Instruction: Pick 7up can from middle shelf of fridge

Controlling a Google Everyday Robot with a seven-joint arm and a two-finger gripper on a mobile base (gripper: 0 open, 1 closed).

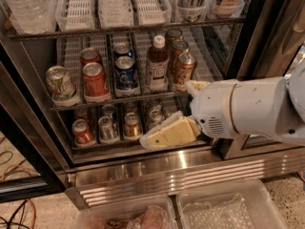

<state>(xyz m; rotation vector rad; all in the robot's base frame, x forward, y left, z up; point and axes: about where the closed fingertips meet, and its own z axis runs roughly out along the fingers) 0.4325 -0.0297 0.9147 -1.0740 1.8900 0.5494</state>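
7up can (59,81), pale silver with green lettering, stands at the front of the middle shelf (143,97), well up and left of the pincer (167,114). The pincer hangs released and empty before the lower rack. Likely risk: reaching across, it clips the red can (94,80) or topples the 7up can.

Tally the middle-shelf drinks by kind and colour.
Pale silver-white 7up can: 1
Red cans: 2
Dark blue cans: 2
Brown cans: 3
White-capped bottle: 1
Total: 9
White gripper, jaws open, sits below the middle shelf, front right.
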